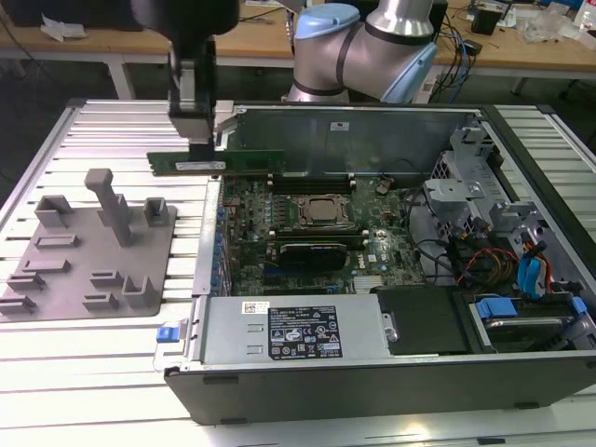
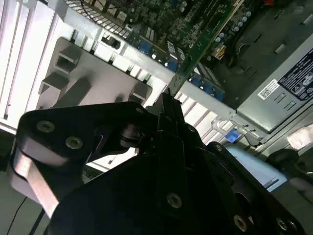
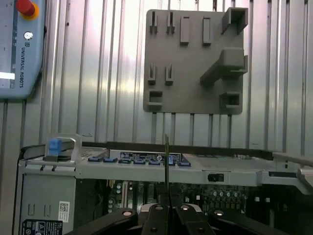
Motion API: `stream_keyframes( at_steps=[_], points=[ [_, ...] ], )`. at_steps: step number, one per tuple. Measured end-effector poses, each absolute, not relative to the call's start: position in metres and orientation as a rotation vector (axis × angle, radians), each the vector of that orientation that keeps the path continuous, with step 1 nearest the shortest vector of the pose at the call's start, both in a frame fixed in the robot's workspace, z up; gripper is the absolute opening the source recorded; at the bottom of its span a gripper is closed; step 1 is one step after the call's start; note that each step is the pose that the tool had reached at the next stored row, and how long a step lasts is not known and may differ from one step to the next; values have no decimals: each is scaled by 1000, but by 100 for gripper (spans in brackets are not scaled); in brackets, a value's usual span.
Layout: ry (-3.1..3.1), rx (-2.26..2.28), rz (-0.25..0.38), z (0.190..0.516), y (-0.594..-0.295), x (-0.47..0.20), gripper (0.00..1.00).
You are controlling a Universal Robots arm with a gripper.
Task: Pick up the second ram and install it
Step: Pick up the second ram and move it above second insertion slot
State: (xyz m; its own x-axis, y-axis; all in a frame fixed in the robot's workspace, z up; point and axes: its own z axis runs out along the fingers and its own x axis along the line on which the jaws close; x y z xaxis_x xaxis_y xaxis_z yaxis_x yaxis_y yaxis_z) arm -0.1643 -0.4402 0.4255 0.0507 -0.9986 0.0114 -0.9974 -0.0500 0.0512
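Pinching labelled second ram (image 1: 250, 160), hand (image 1: 202, 149) aloft

One ram (image 1: 219, 162), one gripper (image 1: 199, 147), one arm (image 1: 372, 47). One open case (image 1: 372, 384) holds one processor (image 1: 323, 212), one black card (image 1: 321, 251) and one power supply (image 1: 279, 328). One grey fixture (image 1: 88, 253) lies on the one slatted table (image 1: 74, 372), and there is one pendant (image 3: 19, 58) with one red button (image 3: 25, 7).

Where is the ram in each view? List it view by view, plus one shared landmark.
Exterior view: ram level in the gripper, over the case's wall on the exterior view's left.
Second wrist view: ram edge-on, running out from the gripper.
First wrist view: ram a thin edge-on strip out of the gripper.
Shared landmark: the grey fixture plate.
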Motion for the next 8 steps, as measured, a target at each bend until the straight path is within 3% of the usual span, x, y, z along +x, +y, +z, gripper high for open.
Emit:
stream_keyframes(
  at_steps=[8],
  points=[
    [-2134, 2244, -42, 420, -439, -108, 9]
  ],
)
